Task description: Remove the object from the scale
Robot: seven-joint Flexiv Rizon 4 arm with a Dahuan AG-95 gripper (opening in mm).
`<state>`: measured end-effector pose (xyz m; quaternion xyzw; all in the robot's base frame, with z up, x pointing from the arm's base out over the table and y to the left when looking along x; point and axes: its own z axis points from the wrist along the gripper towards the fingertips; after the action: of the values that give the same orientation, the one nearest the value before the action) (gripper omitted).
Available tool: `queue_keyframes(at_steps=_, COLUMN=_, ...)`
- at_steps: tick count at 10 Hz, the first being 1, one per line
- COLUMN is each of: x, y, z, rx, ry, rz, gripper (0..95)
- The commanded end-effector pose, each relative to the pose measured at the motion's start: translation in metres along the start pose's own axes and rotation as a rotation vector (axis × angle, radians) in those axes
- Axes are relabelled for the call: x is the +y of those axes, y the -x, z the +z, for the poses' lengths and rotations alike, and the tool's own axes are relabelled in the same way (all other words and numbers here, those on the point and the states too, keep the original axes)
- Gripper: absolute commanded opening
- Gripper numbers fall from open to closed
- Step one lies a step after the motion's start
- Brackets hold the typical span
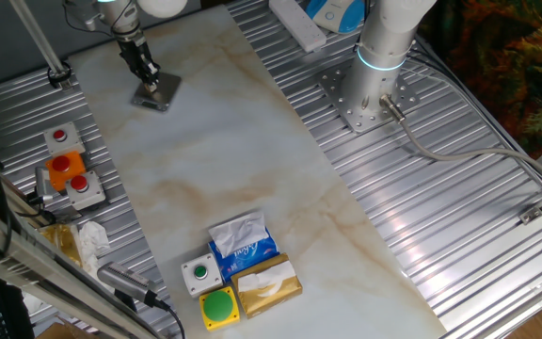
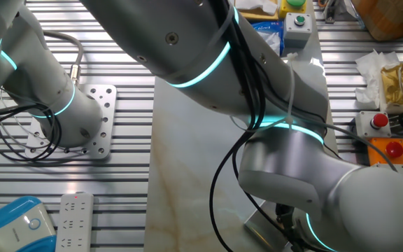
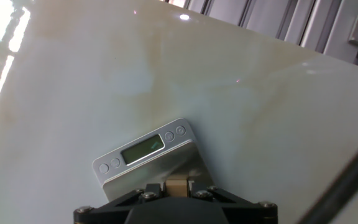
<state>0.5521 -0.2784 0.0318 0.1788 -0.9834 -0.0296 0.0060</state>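
**Claw down on scale, nugget between fingers**

Hand view: claw (image 3: 178, 190) sits low over the digital scale (image 3: 148, 155), at 6 o'clock of frame. Tan-brown nugget (image 3: 177, 185) is wedged between the two fingers, on the scale's plate just behind the LCD strip w/ its round buttons. Fingers look pressed against the nugget on both sides, i.e. pinching it; can't tell if it's lifted off the plate.

One fixed view: scale (image 1: 156, 94) lies on the marble bench (image 1: 252, 188) toward 11 o'clock, claw (image 1: 148, 79) directly on top. Blue tissue pack (image 1: 243, 247) and green button box (image 1: 219, 306) sit at 6 o'clock, side by side. The other fixed view: arm blocks the scale almost entirely.
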Motion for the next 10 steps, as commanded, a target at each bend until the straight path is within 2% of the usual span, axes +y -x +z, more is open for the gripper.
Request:
queue_keyframes(at_steps=1, x=-0.0001, y=-0.0001, z=0.0001, rx=0.0, ry=0.0, rz=0.001, gripper=0.0)
queue_keyframes(at_steps=10, x=-0.0001, y=0.0002, z=-0.0001, rx=-0.008, ry=-0.006, rz=0.012, gripper=0.0)
